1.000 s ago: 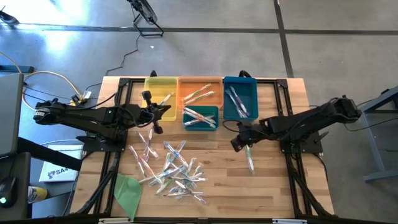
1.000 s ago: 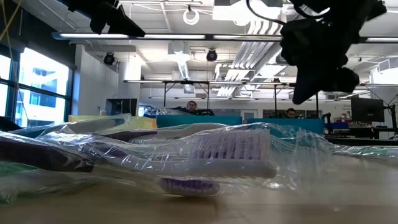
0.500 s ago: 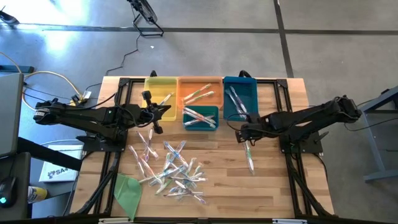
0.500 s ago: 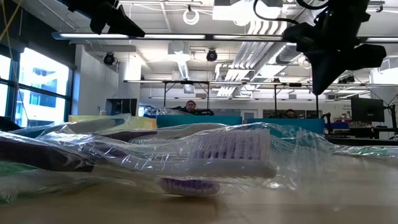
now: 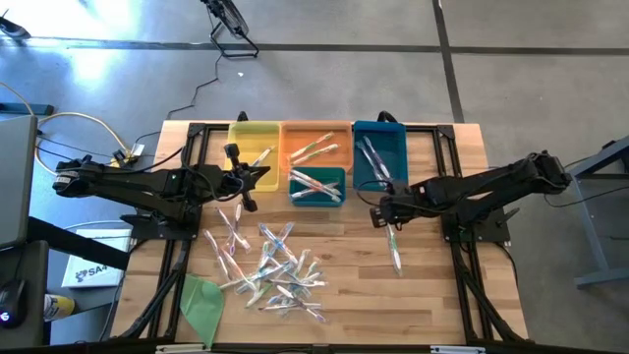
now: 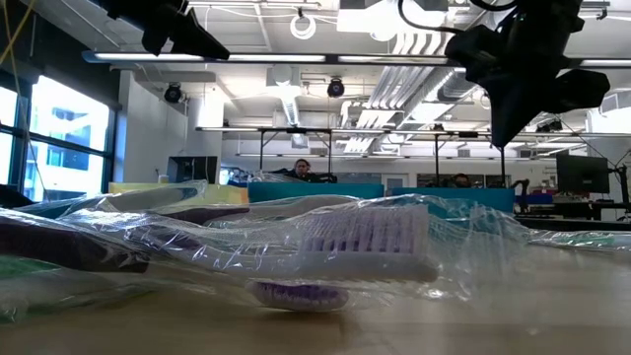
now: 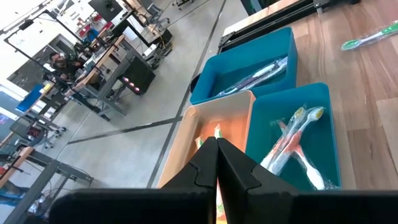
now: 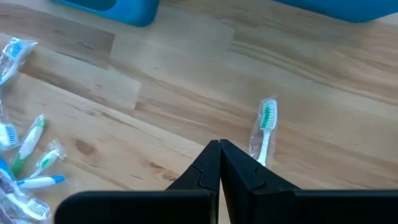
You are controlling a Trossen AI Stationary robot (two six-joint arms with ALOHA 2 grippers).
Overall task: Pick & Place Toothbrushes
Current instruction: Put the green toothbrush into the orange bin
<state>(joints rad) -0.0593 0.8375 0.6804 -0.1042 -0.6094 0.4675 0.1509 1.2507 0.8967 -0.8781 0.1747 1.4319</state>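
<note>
Three bins sit in a row along the far side of the wooden desk point(image 5: 432, 295). The yellow bin point(image 5: 254, 147) holds one toothbrush leaning at its inner edge. The orange bin point(image 5: 315, 145) holds what looks like two, green-accented. The small teal bin point(image 5: 316, 185), set just in front of the orange one, holds about three wrapped brushes with orange and white handles, seen more closely from the left wrist. The tall blue bin point(image 5: 379, 154) holds roughly three dark-and-clear ones lying lengthwise.

The loose pile of toothbrushes point(image 5: 267, 265) spreads over the desk's middle, in front of the bins; too tangled for an exact count, but well over a dozen, in clear wrappers with pink, blue and green accents. One single green toothbrush point(image 5: 394, 247) lies apart on the right half, near the blue bin's front; the right wrist view shows its green-and-white head on bare wood point(image 8: 266, 121). A flat green sheet point(image 5: 202, 303) lies at the near left corner.

The left end effector point(image 5: 239, 179) hangs above the desk beside the yellow bin, its fingers pressed together on nothing. The right end effector point(image 5: 381, 212) hovers just above the single green toothbrush, fingers likewise closed and empty
</note>
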